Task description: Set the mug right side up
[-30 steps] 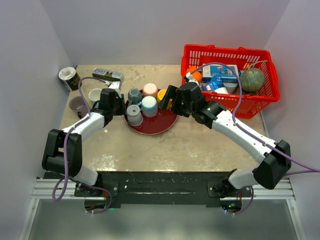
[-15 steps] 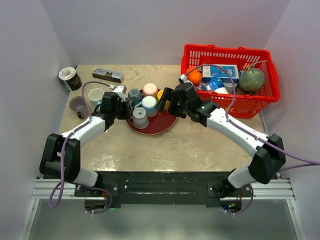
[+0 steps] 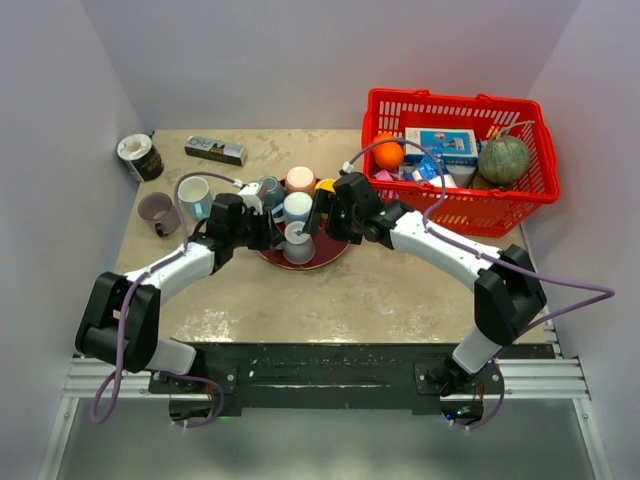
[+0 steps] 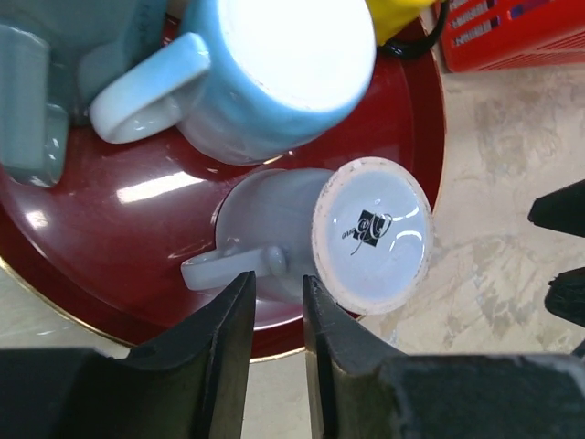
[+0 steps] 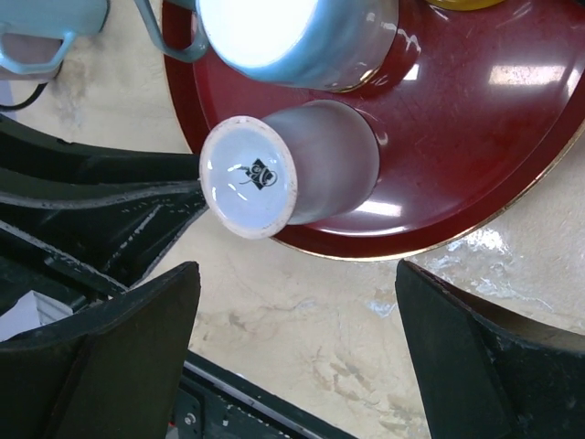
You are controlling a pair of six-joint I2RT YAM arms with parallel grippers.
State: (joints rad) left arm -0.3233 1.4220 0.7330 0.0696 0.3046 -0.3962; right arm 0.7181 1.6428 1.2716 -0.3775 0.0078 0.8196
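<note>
A pale grey mug (image 3: 297, 243) stands upside down by the near edge of the red plate (image 3: 330, 254), its logo base up. In the left wrist view its base (image 4: 370, 233) faces the camera and its handle runs left. My left gripper (image 3: 274, 234) (image 4: 274, 291) has its jaws narrowed around the root of that handle. The right wrist view shows the same mug (image 5: 302, 174) on the plate (image 5: 475, 155). My right gripper (image 3: 322, 214) (image 5: 297, 352) hangs wide open and empty just right of the mug.
On the plate also stand a light blue mug (image 3: 297, 208), a dark grey-blue one (image 3: 268, 190), a pink one (image 3: 300, 178) and a yellow one (image 3: 323, 186). Two mugs (image 3: 192, 192) stand left of the plate. A red basket (image 3: 520, 190) of groceries stands at the right.
My left gripper has moved right across the plate, and the grey mug has moved with it to the near edge. My right gripper has moved left toward it.
</note>
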